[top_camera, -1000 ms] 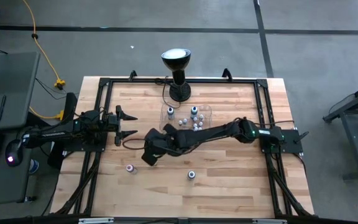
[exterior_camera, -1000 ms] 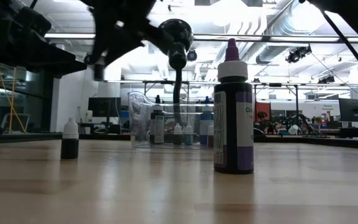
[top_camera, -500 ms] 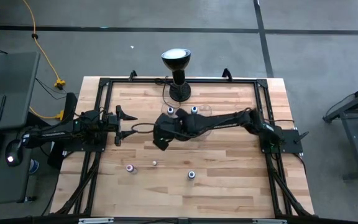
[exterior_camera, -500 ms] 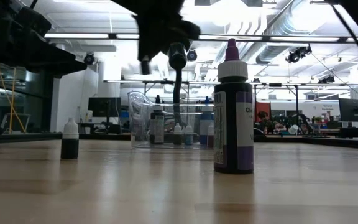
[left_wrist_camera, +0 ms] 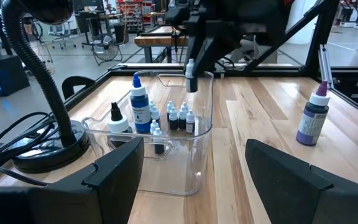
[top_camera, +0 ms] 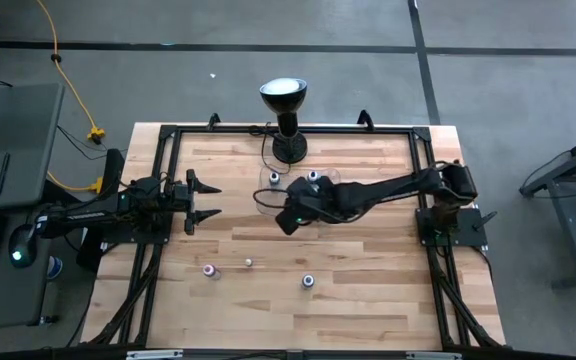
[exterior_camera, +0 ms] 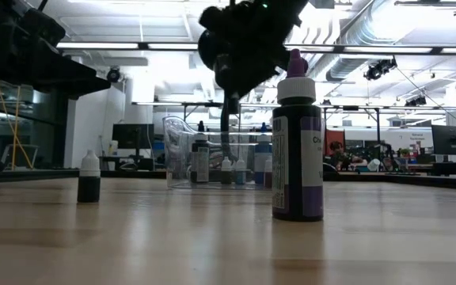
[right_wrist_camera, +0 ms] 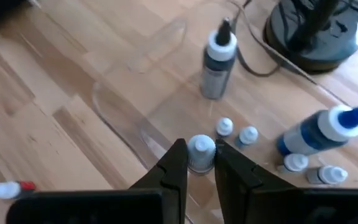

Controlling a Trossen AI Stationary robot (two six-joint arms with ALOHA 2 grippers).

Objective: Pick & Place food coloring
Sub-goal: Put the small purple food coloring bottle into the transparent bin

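Right wrist view recorded the right tool (right_wrist_camera: 201,163) clamped on a small white-capped food coloring bottle (right_wrist_camera: 201,151) above the clear tray (top_camera: 330,177) near the tabletop's (top_camera: 368,290) far edge; left tool (top_camera: 206,201) spread, idle at the left edge.

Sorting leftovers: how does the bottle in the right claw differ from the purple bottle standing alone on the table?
The bottle in the right claw is tiny, white-capped and held above the clear tray. The purple bottle is much bigger, purple-tipped and stands on bare wood, ungripped. Both are upright.
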